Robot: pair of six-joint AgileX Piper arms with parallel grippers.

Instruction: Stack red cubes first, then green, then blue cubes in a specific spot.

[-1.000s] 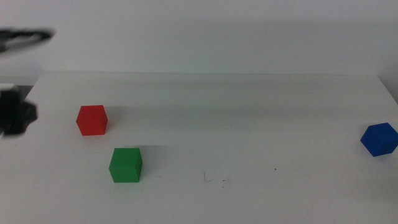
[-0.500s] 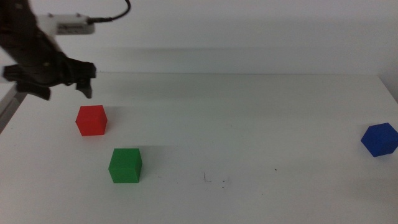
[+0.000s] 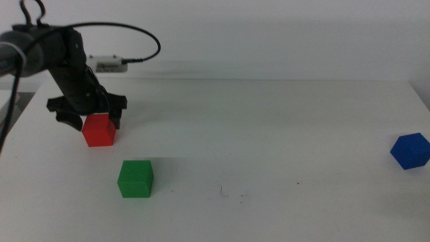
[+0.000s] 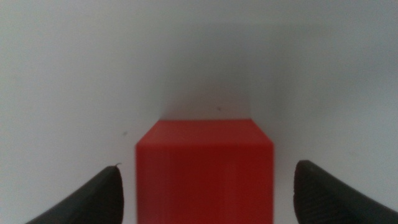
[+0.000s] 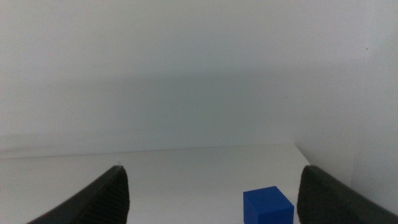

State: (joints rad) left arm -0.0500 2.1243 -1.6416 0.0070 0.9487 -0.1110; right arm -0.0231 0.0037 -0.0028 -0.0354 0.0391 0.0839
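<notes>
The red cube (image 3: 99,130) rests on the white table at the left, filling the lower middle of the left wrist view (image 4: 204,171). My left gripper (image 3: 89,119) has come down over it, open, one jaw on each side of the cube with a gap to each face. The green cube (image 3: 136,179) lies nearer the front, just right of the red one. Far to the right sits the blue cube (image 3: 410,150), which the right wrist view (image 5: 268,206) also catches. My right gripper (image 5: 211,218) is open with nothing between its jaws; it is out of the middle view.
The white table (image 3: 269,134) ends at a pale back wall. The left arm's black cable (image 3: 144,50) loops above the table's back left. Small dark specks (image 3: 225,193) mark the tabletop near the front centre.
The left arm has swung in from the left edge and descended, so its open jaws now straddle the red cube. The cubes have not moved.
</notes>
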